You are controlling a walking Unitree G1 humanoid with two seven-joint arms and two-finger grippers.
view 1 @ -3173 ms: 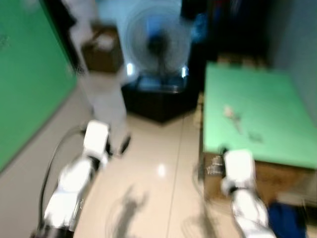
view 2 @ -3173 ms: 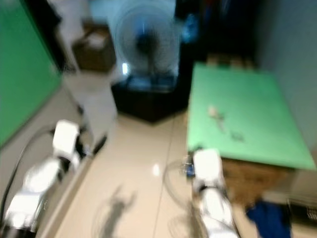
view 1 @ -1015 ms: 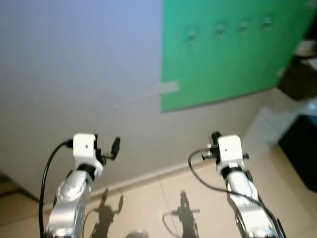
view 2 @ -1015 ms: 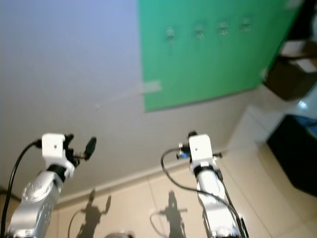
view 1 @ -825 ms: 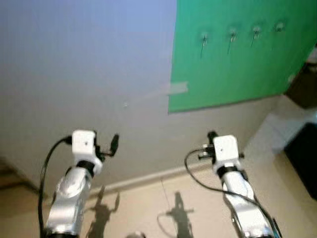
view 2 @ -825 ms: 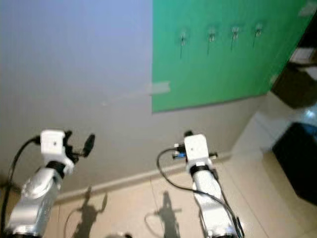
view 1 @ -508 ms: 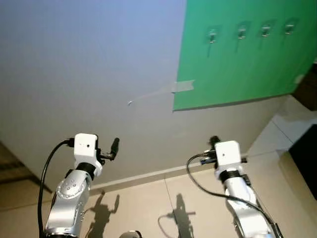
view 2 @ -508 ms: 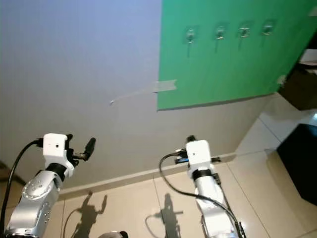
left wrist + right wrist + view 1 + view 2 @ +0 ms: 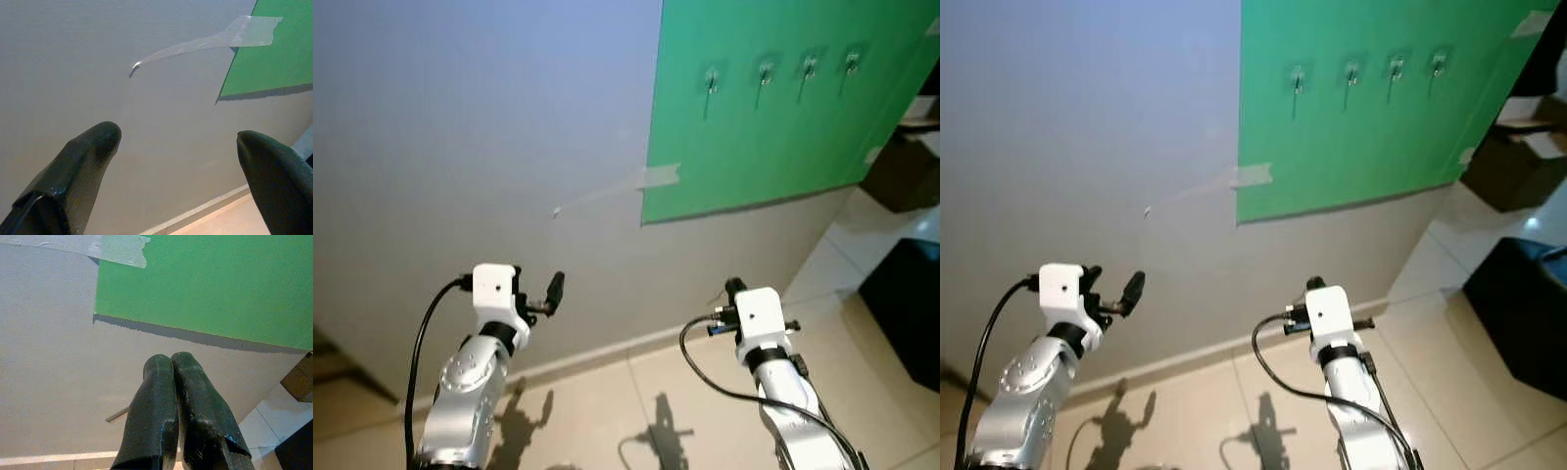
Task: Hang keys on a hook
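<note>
Several small metal hooks (image 9: 766,71) sit in a row near the top of a green board (image 9: 754,137) on the grey wall ahead and to the right. My left gripper (image 9: 178,142) is raised toward the bare wall left of the board, open and empty. My right gripper (image 9: 171,360) points at the wall just under the board's lower edge. Its two fingers are pressed shut and I see a key between them. From the head it stands well below the hooks (image 9: 1347,70). I see no other keys.
A strip of clear tape (image 9: 658,177) runs from the board's left edge across the wall. A brown cardboard box (image 9: 906,166) and a black object (image 9: 911,294) stand on the tiled floor to the right. The skirting (image 9: 1195,352) runs along the wall's foot.
The whole picture has shifted, so the camera has swung back a little toward the green board. Both arms have moved a little; the grippers' states are unchanged.
</note>
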